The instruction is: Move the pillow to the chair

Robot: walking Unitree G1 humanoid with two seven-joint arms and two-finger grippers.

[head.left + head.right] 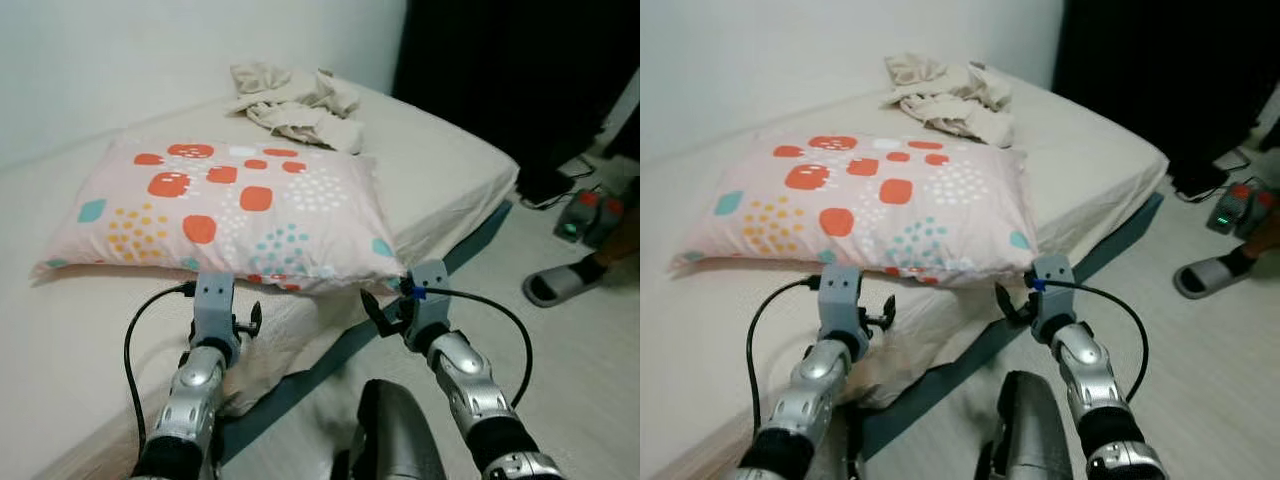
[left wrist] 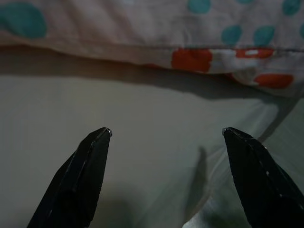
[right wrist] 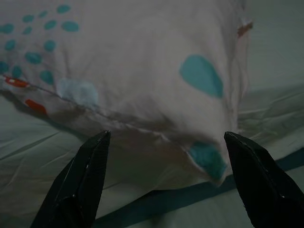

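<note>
Your left gripper [image 2: 164,135] and right gripper [image 3: 164,137] both stand spread apart, empty, just short of the pillow's [image 1: 230,205] near edge. The pillow lies flat on the bed [image 1: 440,165]; two-sided approach likely suits its width.

A low bed [image 1: 440,160] with a cream sheet runs along a plain pale wall [image 1: 120,60], its dark teal base [image 1: 470,250] showing at the near edge, and a heap of crumpled beige cloth [image 1: 300,105] lies toward the far end. Past the foot of the bed hangs a black curtain [image 1: 500,60]. Pale wood-look floor [image 1: 580,380] spreads to the right, where a person's foot in a grey slipper [image 1: 562,282] stands beside a small device with a green light [image 1: 580,215].
</note>
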